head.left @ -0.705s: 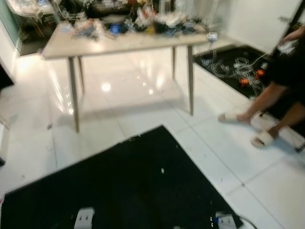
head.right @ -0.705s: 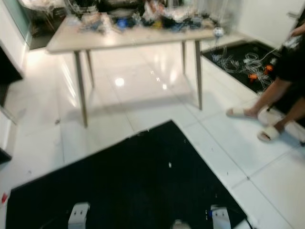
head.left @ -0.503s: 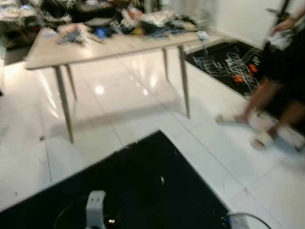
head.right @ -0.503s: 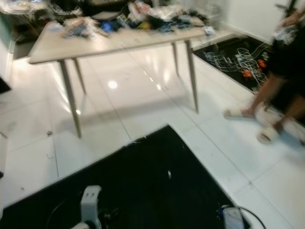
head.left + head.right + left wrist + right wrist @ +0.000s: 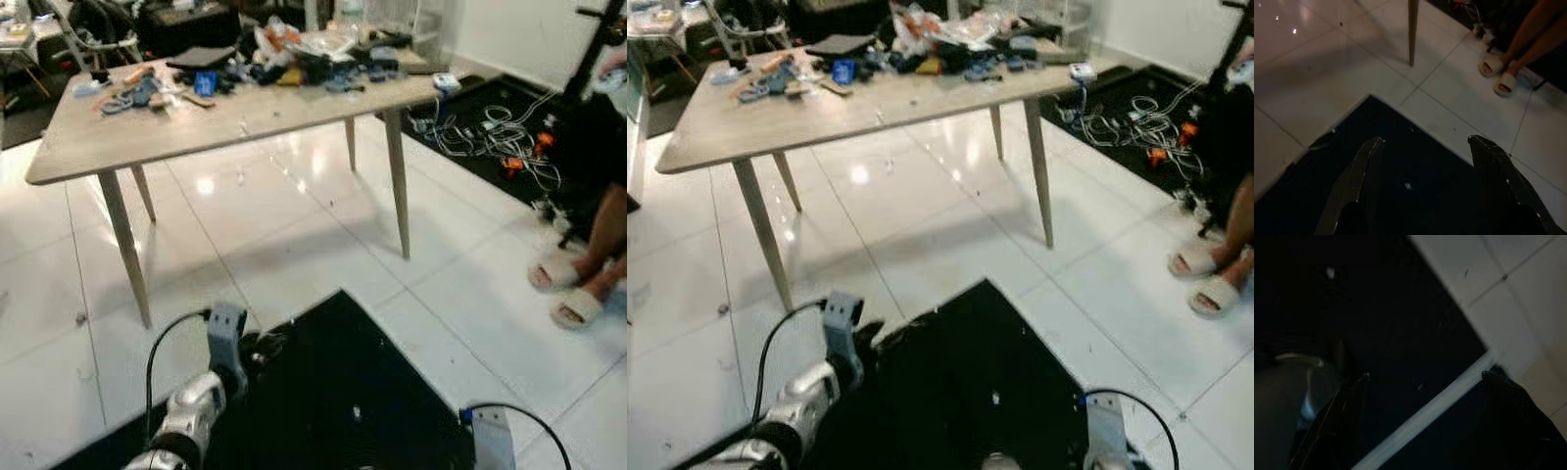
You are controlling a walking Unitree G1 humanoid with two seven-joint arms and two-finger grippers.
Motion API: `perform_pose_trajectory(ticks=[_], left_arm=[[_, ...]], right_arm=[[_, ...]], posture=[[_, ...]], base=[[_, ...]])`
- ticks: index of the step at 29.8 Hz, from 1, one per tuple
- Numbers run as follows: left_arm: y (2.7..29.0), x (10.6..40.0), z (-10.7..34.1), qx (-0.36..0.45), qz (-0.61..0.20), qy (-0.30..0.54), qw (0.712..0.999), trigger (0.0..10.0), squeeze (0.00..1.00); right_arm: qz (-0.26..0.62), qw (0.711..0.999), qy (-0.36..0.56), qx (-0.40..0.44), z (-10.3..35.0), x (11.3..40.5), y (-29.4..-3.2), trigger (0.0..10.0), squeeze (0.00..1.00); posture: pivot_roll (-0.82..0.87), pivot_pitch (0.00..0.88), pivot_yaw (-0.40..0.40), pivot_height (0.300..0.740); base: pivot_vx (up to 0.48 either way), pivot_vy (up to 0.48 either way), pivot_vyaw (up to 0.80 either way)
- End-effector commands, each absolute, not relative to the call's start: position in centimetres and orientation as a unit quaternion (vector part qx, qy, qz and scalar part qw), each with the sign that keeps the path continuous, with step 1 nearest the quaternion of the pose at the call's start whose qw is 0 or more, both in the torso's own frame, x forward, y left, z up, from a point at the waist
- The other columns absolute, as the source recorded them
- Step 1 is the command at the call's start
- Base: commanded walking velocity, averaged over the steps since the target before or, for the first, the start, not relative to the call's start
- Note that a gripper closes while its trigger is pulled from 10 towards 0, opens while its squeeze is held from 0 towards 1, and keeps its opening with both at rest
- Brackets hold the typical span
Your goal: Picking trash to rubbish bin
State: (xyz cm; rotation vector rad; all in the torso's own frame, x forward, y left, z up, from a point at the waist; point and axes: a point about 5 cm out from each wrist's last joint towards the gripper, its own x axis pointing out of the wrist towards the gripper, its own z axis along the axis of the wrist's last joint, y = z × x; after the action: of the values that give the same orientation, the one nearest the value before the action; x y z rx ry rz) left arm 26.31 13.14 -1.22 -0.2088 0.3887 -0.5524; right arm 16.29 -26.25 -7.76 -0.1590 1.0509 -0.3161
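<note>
A small white scrap (image 5: 356, 413) lies on the black floor mat (image 5: 392, 392); it is also the pale speck (image 5: 1407, 185) in the left wrist view. My left arm reaches forward at the lower left, and my left gripper (image 5: 1426, 141) hangs open over the mat's far corner with nothing between its fingers (image 5: 1367, 161). The right gripper (image 5: 1425, 379) is held low over the mat near its right edge, open and empty. The right wrist (image 5: 490, 441) sits at the bottom of the head view.
A wooden table (image 5: 127, 147) strewn with tools and clutter stands ahead on slim legs (image 5: 397, 181). At the right is a person's legs in pale slippers (image 5: 573, 308). Tangled cables (image 5: 490, 132) lie on a dark mat behind. White tiles (image 5: 294, 235) surround the mat.
The head view has shifted and sharpened. My left arm has risen and reached forward over the mat's far corner. The right wrist stays low at the bottom edge.
</note>
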Motion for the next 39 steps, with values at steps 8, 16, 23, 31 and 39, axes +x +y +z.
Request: perform_pose_trajectory(ticks=[8,16,23,31,39], left_arm=[[19.2,17.4,-7.8,-0.111,-0.108,0.388,0.909,10.0,0.0],[23.7,11.1,-9.5,-0.183,0.068,0.431,0.881,10.0,0.0],[25.5,11.8,-8.8,-0.214,0.135,0.382,0.889,10.0,0.0],[37.0,18.5,0.6,-0.202,0.374,0.094,0.9,10.0,0.0],[39.5,28.5,22.4,-0.165,0.165,-0.331,0.914,10.0,0.0]], right_arm=[[-0.155,0.836,0.519,-0.081,-8.2,15.3,-26.1,10.0,0.0],[-0.225,0.816,0.524,-0.092,-7.9,14.1,-28.3,10.0,0.0],[-0.208,0.802,0.547,-0.122,-8.1,12.7,-29.1,10.0,0.0],[-0.181,0.811,0.546,-0.107,-8.6,13.6,-27.0,10.0,0.0],[-0.136,0.826,0.535,-0.114,-8.5,15.1,-25.5,10.0,0.0]], posture=[[-0.07,0.039,0.094,0.74],[-0.04,0.081,0.09,0.74],[-0.04,0.051,0.071,0.74],[-0.04,0.026,0.059,0.74],[-0.04,0.027,0.078,0.74]], base=[[0.48,0.0,0.0],[0.48,0.0,0.0],[0.48,0.0,0.0],[0.48,0.0,0.0],[0.48,0.0,0.0]])
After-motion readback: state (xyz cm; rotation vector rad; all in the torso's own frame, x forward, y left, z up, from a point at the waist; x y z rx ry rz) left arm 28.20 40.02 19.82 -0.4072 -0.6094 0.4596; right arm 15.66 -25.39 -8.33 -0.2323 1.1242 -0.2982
